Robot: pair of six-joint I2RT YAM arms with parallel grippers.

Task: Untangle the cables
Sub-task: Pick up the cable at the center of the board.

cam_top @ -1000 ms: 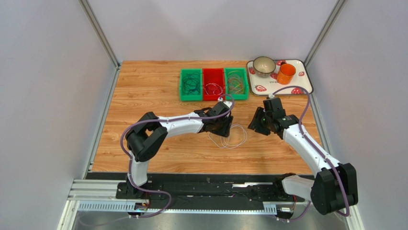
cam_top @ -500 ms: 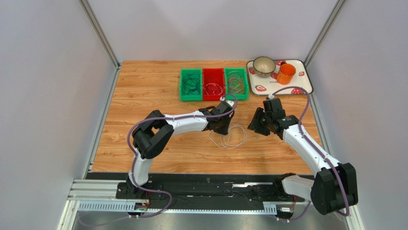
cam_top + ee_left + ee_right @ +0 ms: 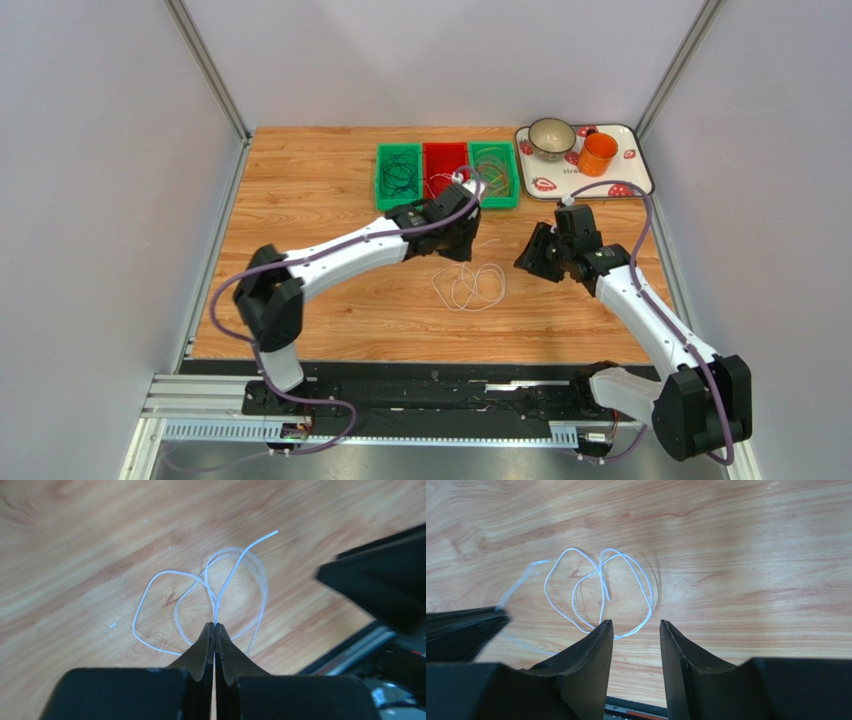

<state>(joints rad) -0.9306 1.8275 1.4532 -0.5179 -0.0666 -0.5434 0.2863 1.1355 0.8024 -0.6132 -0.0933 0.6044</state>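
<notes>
Left fingers (image 3: 215, 636): pressed together, pinching one strand of the white cable (image 3: 215, 607). The cable's loops lie flat on the desk (image 3: 300, 200), at 5 o'clock from those fingers. Three bins (image 3: 446, 146) holding more cables sit at the desk's 12 o'clock. Right fingers (image 3: 528, 262): spread, nothing between them, at 3 o'clock of the loops, not touching.

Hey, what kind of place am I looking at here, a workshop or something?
Probably a robotics lab test cell: two robot arms bolted to a rail, a wooden table walled by plain white panels, and small bins of sorted cables.
</notes>
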